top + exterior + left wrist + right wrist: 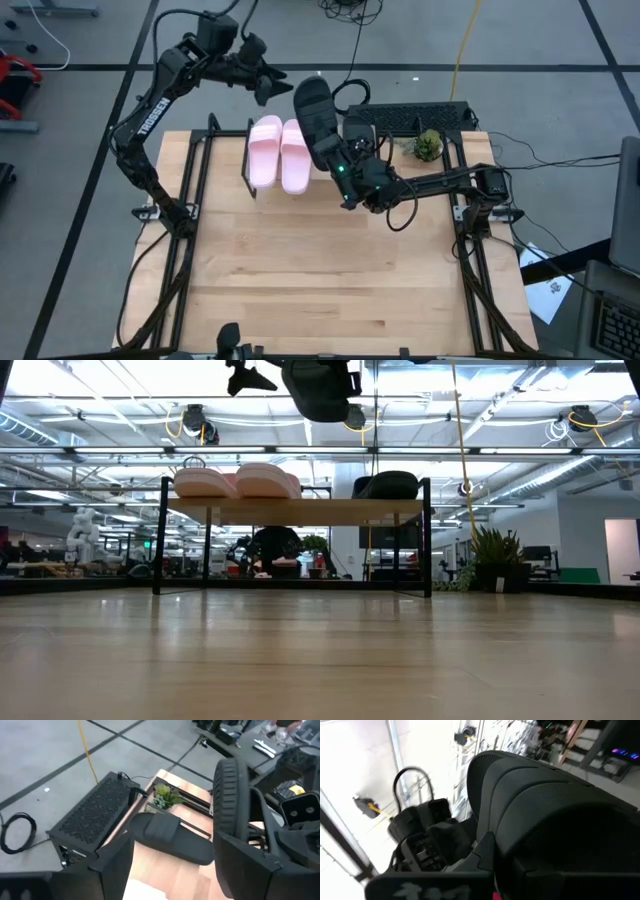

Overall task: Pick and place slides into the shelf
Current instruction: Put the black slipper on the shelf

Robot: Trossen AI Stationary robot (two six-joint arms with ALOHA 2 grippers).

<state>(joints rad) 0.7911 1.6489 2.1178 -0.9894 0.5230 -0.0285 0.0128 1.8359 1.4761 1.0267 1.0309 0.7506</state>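
While the pink pair of slides [279, 153] lies side by side on the shelf [300, 510] in the upper middle of the high view, a black slide [318, 122] hangs in the air just right of them, tilted with its sole turned up. The right end effector [340, 160] pinches this black slide, its arm reaching in from the right edge of the counter [330, 280]. A second black slide [388, 484] rests on the right part of the shelf in the low view, apart from the pink pair [235, 481]. The left end effector [268, 82] hovers at the upper left, beyond the shelf's far edge, fingers spread and holding nothing. A small green plant [428, 145] sits upper right.
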